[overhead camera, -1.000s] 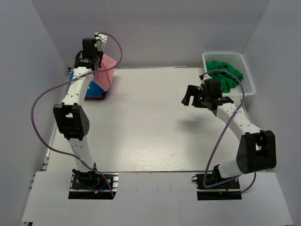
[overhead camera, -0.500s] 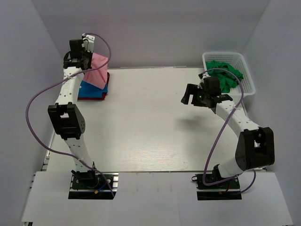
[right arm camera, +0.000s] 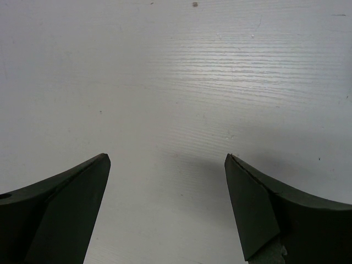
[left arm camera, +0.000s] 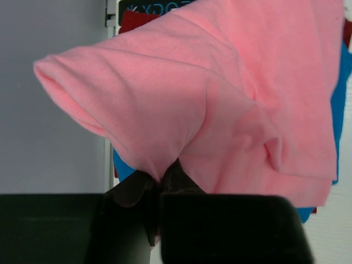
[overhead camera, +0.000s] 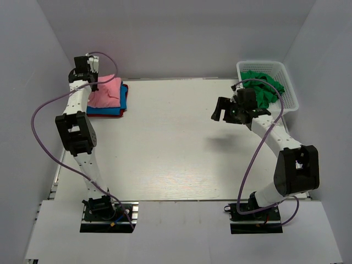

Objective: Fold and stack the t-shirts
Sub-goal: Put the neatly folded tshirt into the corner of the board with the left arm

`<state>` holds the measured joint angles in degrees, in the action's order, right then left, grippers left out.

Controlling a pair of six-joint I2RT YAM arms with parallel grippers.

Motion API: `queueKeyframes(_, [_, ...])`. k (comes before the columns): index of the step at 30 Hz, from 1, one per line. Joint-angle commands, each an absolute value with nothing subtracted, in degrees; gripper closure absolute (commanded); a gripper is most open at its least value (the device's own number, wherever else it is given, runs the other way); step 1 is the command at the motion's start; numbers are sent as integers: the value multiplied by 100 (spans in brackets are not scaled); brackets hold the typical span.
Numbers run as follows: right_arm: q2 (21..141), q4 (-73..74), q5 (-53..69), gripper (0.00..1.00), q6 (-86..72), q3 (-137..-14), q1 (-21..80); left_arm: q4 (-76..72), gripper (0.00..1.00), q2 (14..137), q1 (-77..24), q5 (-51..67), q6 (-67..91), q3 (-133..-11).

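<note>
The salmon pink t-shirt (overhead camera: 107, 92) lies folded on the bright blue t-shirt (overhead camera: 113, 110) and the red t-shirt (overhead camera: 124, 97) at the table's far left. My left gripper (overhead camera: 92, 82) is shut on the pink shirt's left edge; in the left wrist view the cloth (left arm camera: 231, 110) is pinched between the closed fingertips (left arm camera: 159, 184). Blue (left arm camera: 342, 82) and red (left arm camera: 137, 19) cloth show under it. Dark green t-shirts (overhead camera: 264, 87) lie in the basket. My right gripper (overhead camera: 223, 111) is open and empty above bare table (right arm camera: 168, 162).
The white lattice basket (overhead camera: 291, 82) stands at the far right corner. Grey walls close in on the left, back and right. The stack sits close to the left wall (left arm camera: 49, 143).
My left gripper has moved left and down toward the wall, carrying the pink shirt from hanging above the stack to lying flat on it. The right arm barely moved.
</note>
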<state>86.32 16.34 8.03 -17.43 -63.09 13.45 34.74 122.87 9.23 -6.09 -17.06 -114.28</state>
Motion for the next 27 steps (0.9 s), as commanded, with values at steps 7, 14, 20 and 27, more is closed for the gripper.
queueKeyframes(7, [8710,1609,914,10,-1793,-6601,1327,3516,0,12568,1002,-2344,-1108,-12278])
queueKeyframes(14, [8605,1582,958,10,-1837,-6566,1327,3726,0,12341,1055,-2515,-660,-12516])
queueKeyframes(20, [8280,1406,949,10,-1854,-6320,1310,4157,0,11727,844,-758,41,-12621])
queueKeyframes(27, [7736,1345,949,10,-2039,-5829,1318,3166,0,10286,-49,758,1396,-10326])
